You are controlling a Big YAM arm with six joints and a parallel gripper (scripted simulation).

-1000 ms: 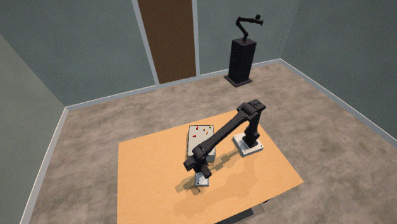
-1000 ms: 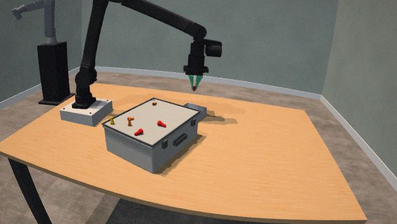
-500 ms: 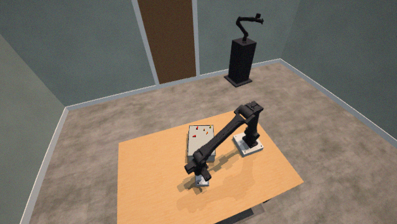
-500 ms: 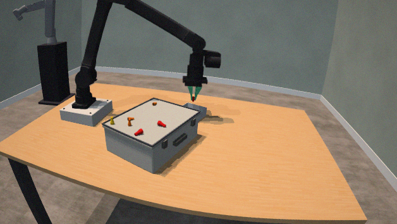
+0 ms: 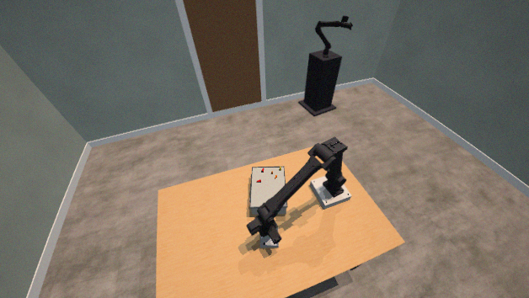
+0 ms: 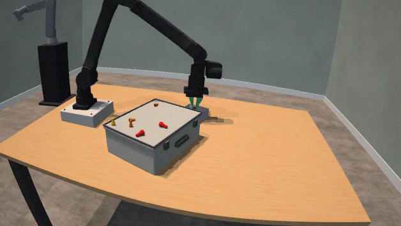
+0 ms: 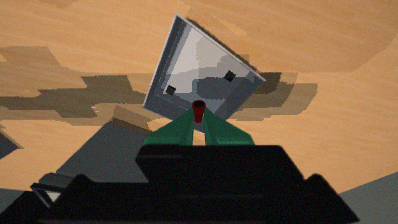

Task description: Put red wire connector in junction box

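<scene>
My gripper [image 6: 195,106] has green fingers and is shut on a red wire connector [image 7: 198,111]. It holds the connector just above the steel junction box [image 7: 200,75], a small square grey tray on the table behind the tool case. The box also shows in the exterior view [image 6: 201,112] and, partly hidden under the wrist, in the top view [image 5: 269,242]. The grey tool case [image 6: 153,134] has a flat lid with two more red connectors [image 6: 163,124] [image 6: 140,133] lying on it.
An orange connector [image 6: 131,122], a yellow one [image 6: 113,121] and a small orange one [image 6: 156,104] also lie on the lid. The arm's base [image 6: 87,112] stands at the table's far left. A second arm on a black pedestal [image 6: 53,71] stands on the floor.
</scene>
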